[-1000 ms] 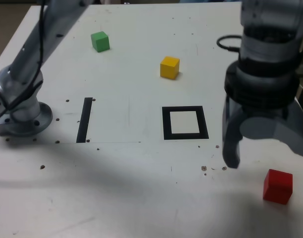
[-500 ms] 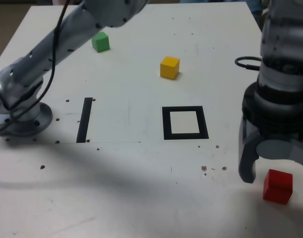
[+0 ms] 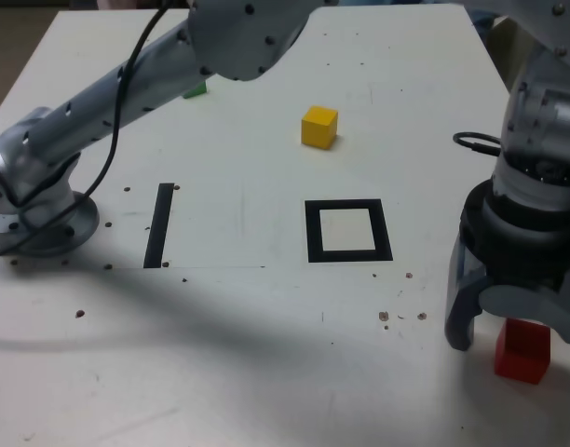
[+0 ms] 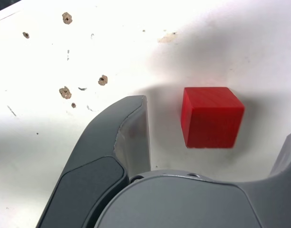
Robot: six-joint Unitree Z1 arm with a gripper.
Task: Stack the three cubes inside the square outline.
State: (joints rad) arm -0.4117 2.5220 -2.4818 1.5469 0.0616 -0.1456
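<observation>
Red cube (image 3: 522, 351) sits nearest, at the exterior view's right, below the spread jaws of the gripper (image 4: 217, 137), ungripped. Best to lower squarely and centre it before closing. Beyond lies the empty square outline (image 3: 348, 231), then the yellow cube (image 3: 318, 127).

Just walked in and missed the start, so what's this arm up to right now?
The arm's hand is open and still above the red cube, not gripping it. The red cube sits on the table at the exterior view's lower right. The square outline is empty. The yellow cube lies beyond the outline, and the green cube is mostly hidden behind the arm. Nothing is stacked yet.
</observation>
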